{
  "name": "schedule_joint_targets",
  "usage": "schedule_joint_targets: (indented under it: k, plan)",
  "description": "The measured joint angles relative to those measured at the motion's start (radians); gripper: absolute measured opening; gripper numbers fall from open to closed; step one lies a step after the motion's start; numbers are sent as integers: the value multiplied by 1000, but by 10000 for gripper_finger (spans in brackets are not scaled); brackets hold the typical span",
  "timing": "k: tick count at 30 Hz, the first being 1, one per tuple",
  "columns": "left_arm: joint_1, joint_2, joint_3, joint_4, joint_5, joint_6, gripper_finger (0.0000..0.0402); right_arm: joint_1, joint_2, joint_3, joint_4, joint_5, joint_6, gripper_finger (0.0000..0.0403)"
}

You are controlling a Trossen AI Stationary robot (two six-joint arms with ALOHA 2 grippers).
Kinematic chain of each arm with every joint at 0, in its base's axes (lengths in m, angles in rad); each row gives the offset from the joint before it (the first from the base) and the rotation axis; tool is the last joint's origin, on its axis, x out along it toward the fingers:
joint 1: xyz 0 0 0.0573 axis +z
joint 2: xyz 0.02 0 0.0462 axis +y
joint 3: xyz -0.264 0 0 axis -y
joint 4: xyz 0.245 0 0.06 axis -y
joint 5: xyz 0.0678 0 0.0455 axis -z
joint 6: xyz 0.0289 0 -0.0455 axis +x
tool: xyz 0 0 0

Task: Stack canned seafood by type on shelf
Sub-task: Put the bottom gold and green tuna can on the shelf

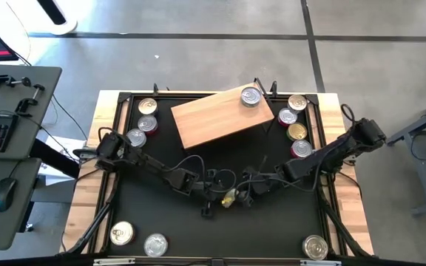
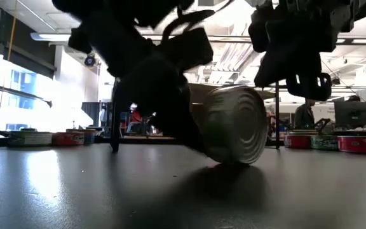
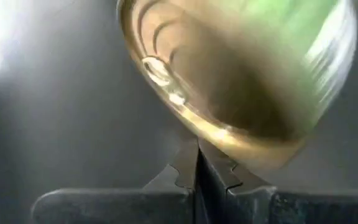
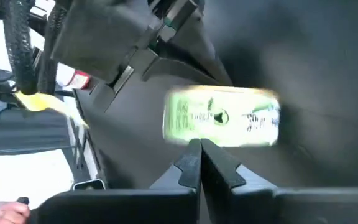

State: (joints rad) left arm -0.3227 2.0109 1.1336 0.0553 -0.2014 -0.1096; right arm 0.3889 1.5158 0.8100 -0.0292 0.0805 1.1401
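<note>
The green-labelled can (image 4: 221,118) lies on its side at lower centre, just beyond both closed, empty grippers (left gripper (image 3: 197,163) nearer; right gripper (image 4: 200,155) opposite).

One can (image 1: 251,96) sits on the shelf (image 1: 217,117); can rows (image 1: 145,123) flank it left and right; a tipped can (image 1: 230,197) lies between both grippers.

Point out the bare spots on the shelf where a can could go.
The shelf carries one can at its far right corner; the rest of its top is bare. Crowded: three cans left of it, four right.
</note>
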Motion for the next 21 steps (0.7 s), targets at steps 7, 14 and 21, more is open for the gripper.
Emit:
schedule_joint_targets:
  k: [7, 14, 21]
  plan:
    - [24, -15, 4, -12, 7, -7, 0, -3, -11, 11, -14, 24, -32, 0]
    - [58, -115, 4, -185, -61, -27, 0, -26, -134, 10, -66, 65, -228, 0]
    - [49, -230, 4, -369, -104, -98, 0, -101, -189, 67, -93, -96, -473, 9]
